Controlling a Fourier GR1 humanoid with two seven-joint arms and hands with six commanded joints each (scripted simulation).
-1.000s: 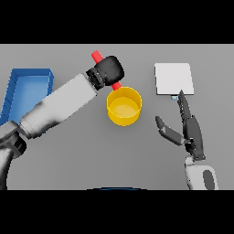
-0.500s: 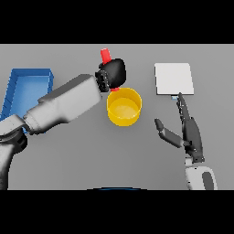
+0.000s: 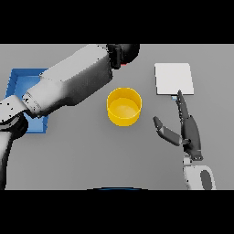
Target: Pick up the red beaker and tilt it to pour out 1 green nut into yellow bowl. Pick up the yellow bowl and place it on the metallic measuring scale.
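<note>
Left hand (image 3: 124, 52) is sitting at the table's far edge, beyond the yellow bowl (image 3: 124, 106), its dark fingers wrapping the red beaker (image 3: 122, 65); only a red sliver is showing, so its axis cannot be told. Right hand (image 3: 188, 130) is resting with straight fingers aiming at the metallic measuring scale (image 3: 173, 78), thumb spread. A blue tray (image 3: 20, 82) is lying partly under the left arm.

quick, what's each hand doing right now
Left hand: at the scene's top edge, closed around the red beaker, which is mostly hidden.
Right hand: open, fingers straight, holding nothing, just below the scale.
</note>
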